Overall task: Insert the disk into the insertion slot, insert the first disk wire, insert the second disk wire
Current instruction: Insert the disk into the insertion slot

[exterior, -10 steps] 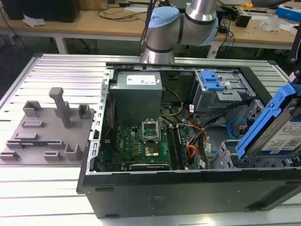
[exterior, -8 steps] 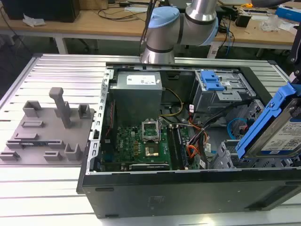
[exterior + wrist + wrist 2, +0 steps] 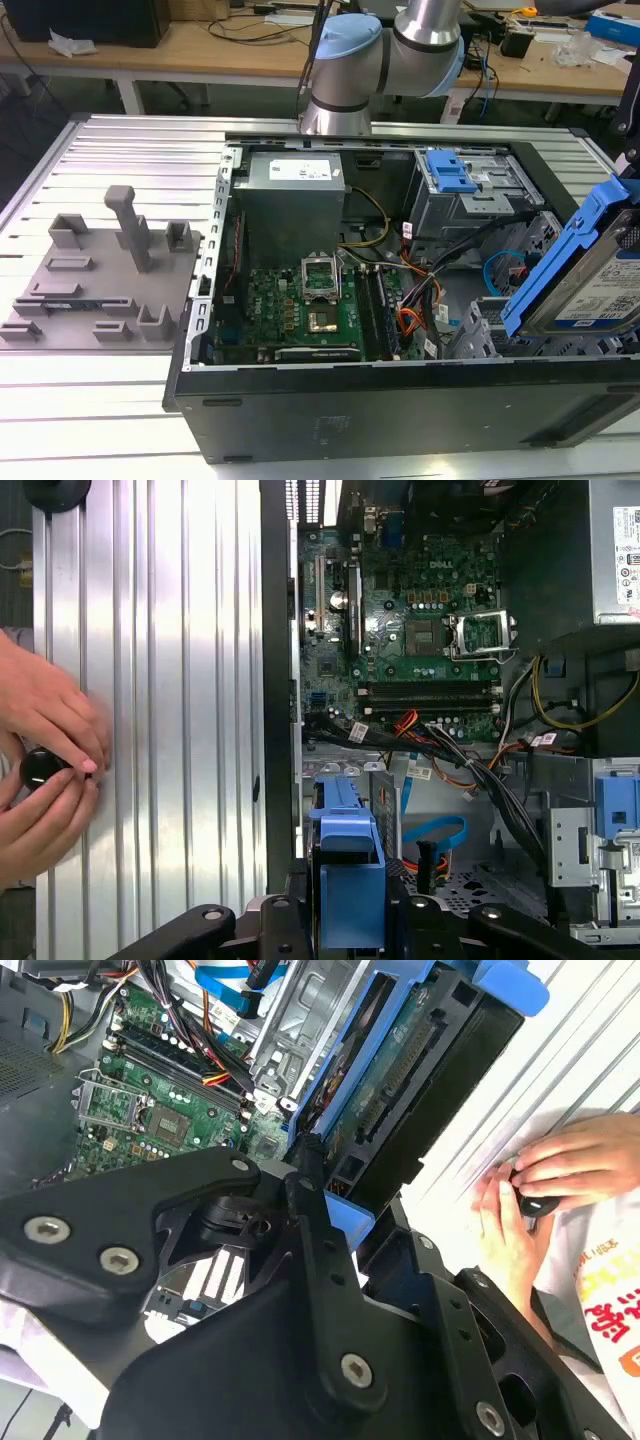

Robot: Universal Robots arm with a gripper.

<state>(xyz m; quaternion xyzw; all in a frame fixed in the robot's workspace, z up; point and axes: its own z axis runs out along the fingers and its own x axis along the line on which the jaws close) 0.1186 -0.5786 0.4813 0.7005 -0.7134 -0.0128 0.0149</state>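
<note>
Open black computer case [image 3: 400,410] on ribbed metal desk [image 3: 90,420], with green motherboard [image 3: 290,310] and grey power supply [image 3: 295,205] inside. Grey fixture plate [image 3: 90,290] just beside it, toward the exterior view's left.

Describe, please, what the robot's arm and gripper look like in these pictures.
In the exterior view the arm is a thick silver-grey tube with rounded joint housings capped in light blue. In the second wrist view the gripper is matte black, built of flat, angular linkage bars pinned together with silver screw heads.

Silver arm [image 3: 432,20], pale blue joint caps [image 3: 345,35], black screw-studded tool [image 3: 348,915]
</note>
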